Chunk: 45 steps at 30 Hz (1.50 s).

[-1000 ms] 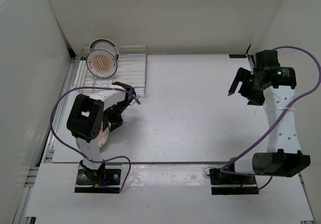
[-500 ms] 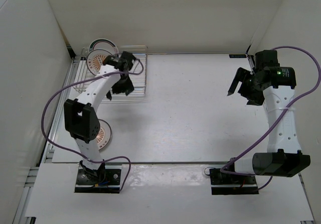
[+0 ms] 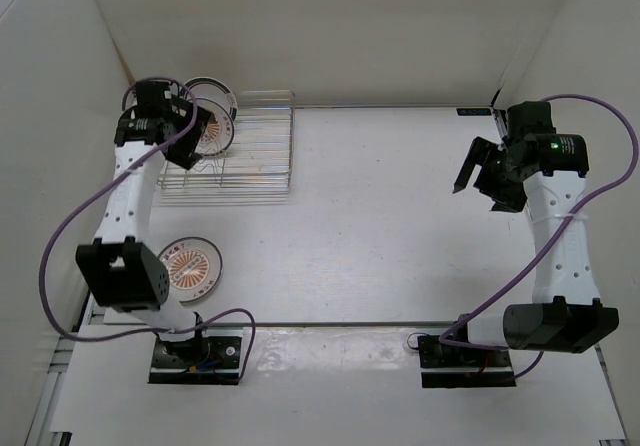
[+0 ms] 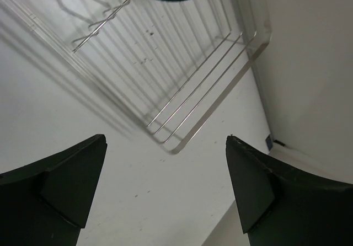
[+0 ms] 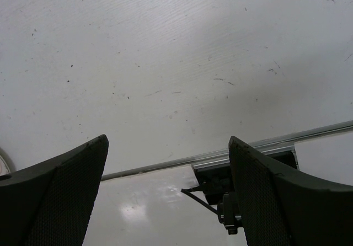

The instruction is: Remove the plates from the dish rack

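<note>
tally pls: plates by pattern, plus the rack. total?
Orange sunburst plates: 2
Teal-rimmed plate: 1
Dish rack: 1
Total: 4

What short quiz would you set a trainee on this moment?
1. True or false: the left hand is shut on a plate.
2. Where is the sunburst plate that is out of the dish rack? A) flat on the table near the left arm's base; B) propped against the rack; C) leaning on the back wall.
3. Which hand is nearer the rack?

Key: 1 false, its jaws are wide open and empty. 2 A. 3 the left hand.
</note>
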Tool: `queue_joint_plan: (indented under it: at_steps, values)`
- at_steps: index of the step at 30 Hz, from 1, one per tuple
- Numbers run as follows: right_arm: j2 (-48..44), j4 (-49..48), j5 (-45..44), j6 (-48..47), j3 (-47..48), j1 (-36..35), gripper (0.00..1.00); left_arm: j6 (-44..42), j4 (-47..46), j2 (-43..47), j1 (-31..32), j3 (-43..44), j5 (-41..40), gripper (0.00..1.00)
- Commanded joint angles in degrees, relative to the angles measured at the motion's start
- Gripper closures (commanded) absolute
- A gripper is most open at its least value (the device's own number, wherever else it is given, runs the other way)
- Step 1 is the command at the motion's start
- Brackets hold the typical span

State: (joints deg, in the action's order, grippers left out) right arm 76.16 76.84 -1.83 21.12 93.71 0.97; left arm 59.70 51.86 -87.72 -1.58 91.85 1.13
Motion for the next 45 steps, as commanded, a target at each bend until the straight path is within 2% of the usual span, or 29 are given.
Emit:
queue_joint_plan:
  at_steps: [1,10,19,31,45]
  values:
    - [-1.45,16.15,-1.43,-0.65,-0.46,-0.27,0.09,3.75,-8.79,-5.7,-1.4,5.6,5.82,0.0]
    - [0.3,15.89,-2.13,-0.73,1.03,-0.18,0.09,8.94,-16.16,-21.33,-5.18,15.89,4.59,0.0]
    - [3.99,15.89,-1.6,-1.08,3.76,-0.18,0.09,11.67,-14.68,-33.47,-7.64,27.67,4.06,0.0]
    - [5.84,15.62,-0.37,-1.52,3.85,0.08,0.09,12.72,-17.49,-38.93,-9.14,29.7,4.24,0.0]
    - [6.02,15.71,-0.37,-1.35,3.23,0.08,0.09,13.16,-19.78,-40.42,-9.31,26.36,6.52,0.0]
